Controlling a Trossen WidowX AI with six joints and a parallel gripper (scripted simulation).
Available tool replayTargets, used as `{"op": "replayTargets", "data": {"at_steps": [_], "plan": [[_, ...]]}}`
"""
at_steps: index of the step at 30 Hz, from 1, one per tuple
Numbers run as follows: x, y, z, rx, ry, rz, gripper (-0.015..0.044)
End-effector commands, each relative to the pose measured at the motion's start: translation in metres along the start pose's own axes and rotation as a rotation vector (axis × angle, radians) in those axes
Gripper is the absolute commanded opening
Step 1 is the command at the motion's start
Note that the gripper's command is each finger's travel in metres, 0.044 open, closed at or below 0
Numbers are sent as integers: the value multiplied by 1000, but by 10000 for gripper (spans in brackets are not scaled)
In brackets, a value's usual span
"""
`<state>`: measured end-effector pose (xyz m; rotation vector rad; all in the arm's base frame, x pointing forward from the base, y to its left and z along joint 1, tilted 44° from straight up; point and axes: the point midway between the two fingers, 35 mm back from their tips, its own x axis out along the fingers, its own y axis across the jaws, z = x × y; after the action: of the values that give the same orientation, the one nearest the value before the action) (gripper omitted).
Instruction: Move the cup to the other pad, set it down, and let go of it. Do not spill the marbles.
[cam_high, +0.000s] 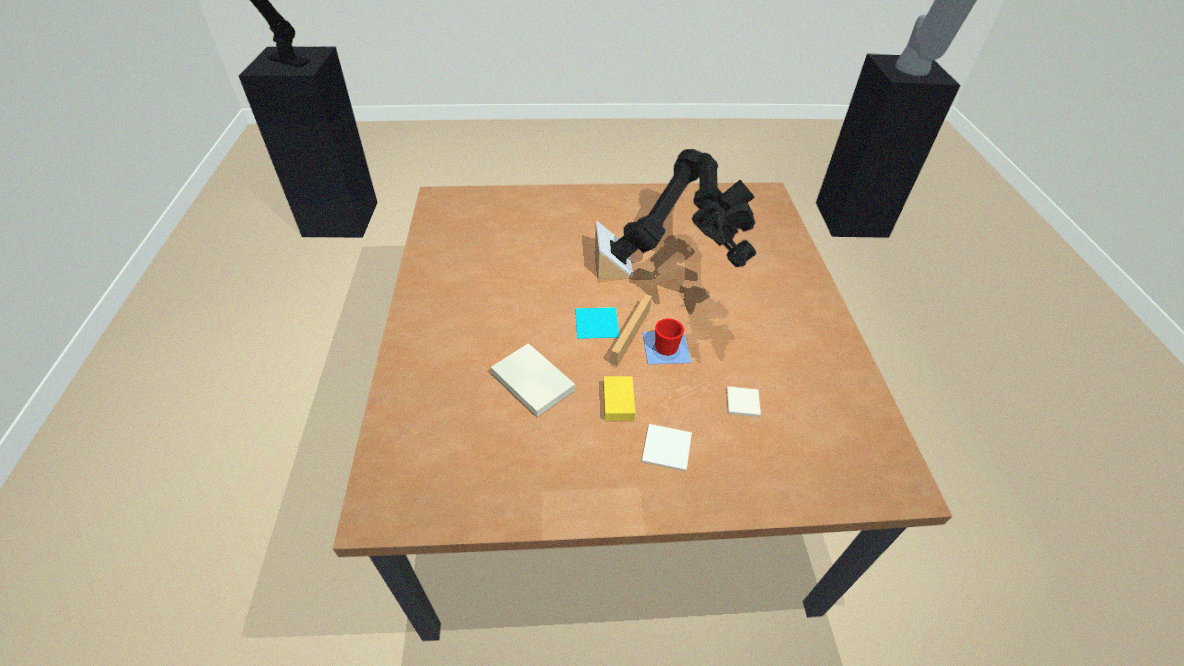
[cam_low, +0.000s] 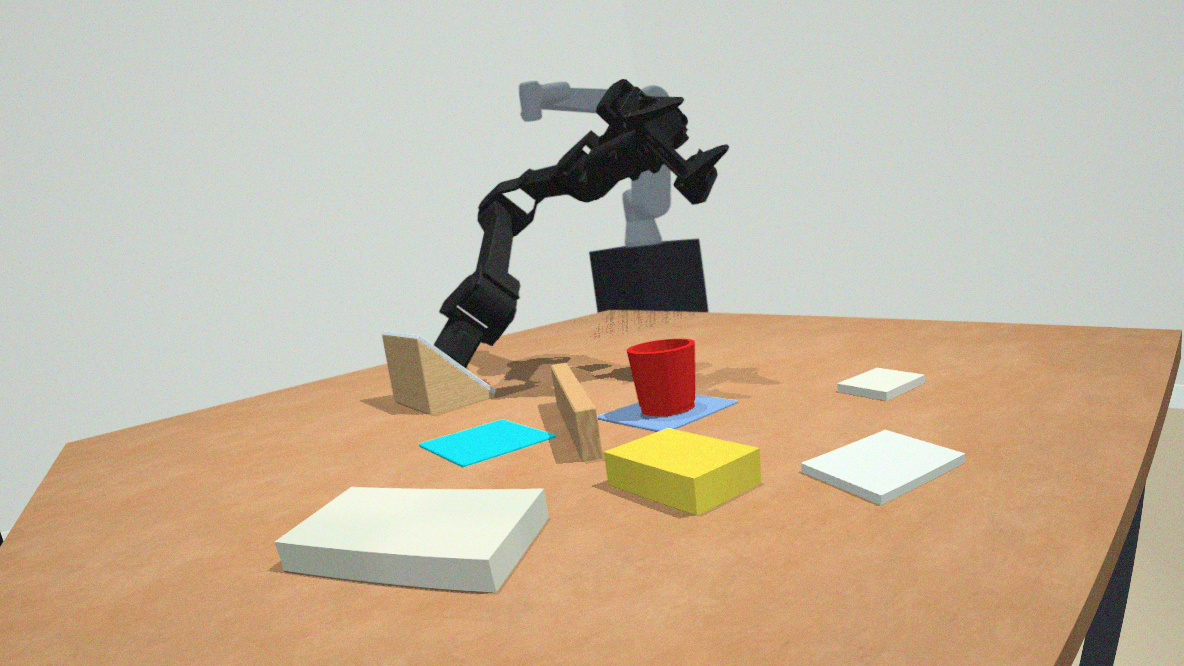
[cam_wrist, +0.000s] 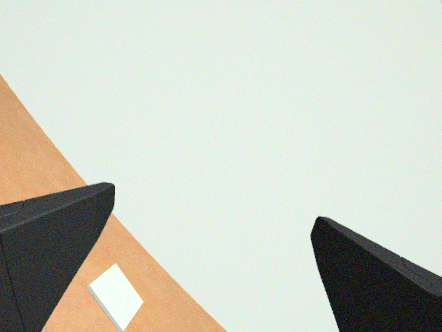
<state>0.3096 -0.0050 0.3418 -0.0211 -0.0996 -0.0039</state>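
Claw (cam_low: 703, 175) is held wide open, empty, raised well above cup (cam_low: 661, 376); marbles prob. hidden inside.

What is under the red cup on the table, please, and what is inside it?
The red cup stands upright on a light blue pad. Its opening shows only red wall in the top view; no marbles can be made out.

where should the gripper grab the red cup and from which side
Probably the cup's side wall below the rim, approached level from the side away from the wooden bar. The cup stands upright on the blue pad and tapers toward its base, so a hold high on the wall should resist slipping and keep it level. The open gripper is high above the table, holding nothing.
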Motion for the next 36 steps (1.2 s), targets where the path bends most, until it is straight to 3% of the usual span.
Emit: {"op": "replayTargets", "data": {"at_steps": [1,3,10,16,23,36], "plan": [[2,0,-2,5,14,4,374],[13,3,-23,48,128,32,321],[33,14,-129,378,755,102,148],[10,25,-191,766,1279,34,148],[-19,36,-216,1286,1823,-206,148],[-19,35,-218,1340,1871,-239,148]]}}
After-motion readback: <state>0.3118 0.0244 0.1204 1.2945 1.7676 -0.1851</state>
